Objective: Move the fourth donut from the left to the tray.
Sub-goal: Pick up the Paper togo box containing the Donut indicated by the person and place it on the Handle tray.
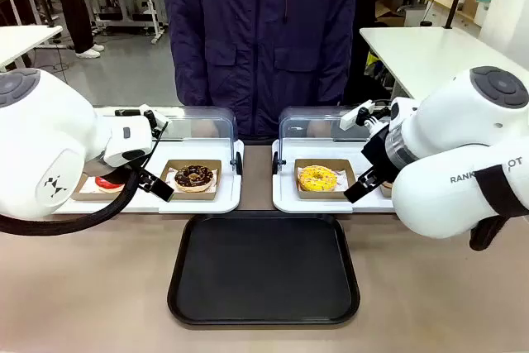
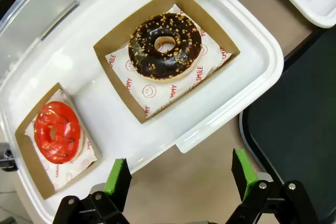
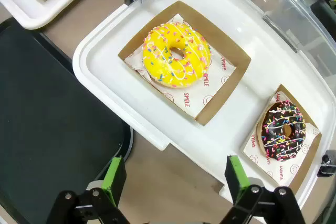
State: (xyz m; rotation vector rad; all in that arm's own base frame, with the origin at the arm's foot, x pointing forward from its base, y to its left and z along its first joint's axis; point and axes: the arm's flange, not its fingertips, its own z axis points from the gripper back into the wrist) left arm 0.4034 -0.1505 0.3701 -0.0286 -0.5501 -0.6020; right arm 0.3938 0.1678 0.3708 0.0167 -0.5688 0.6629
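Person in a dark coat (image 1: 260,39) is standing just past the far edge of the black tray (image 1: 263,270). Two white lidded trays (image 1: 207,202) sit right behind that far edge, one off each corner, with their clear lids (image 1: 202,126) flipped up.

Both arms hover outside the black tray's far corners. Right gripper (image 3: 176,169) is spread wide and empty, and so is the left gripper (image 2: 181,166).

The fourth donut (image 3: 284,130) is in its cardboard holder (image 3: 310,150) at the outer end of the right-hand white tray, the spot farthest from the black tray.

I'd guess it's light and squishy with glaze that smears, so pinch the holder's side walls, gently, since thin card bends.

The yellow donut (image 3: 176,55) sits between it and the tray, and there's the white rim to lift over. The crumb-topped chocolate donut (image 2: 165,46) and red donut (image 2: 57,131), beyond the tray's other corner, are out of the way.
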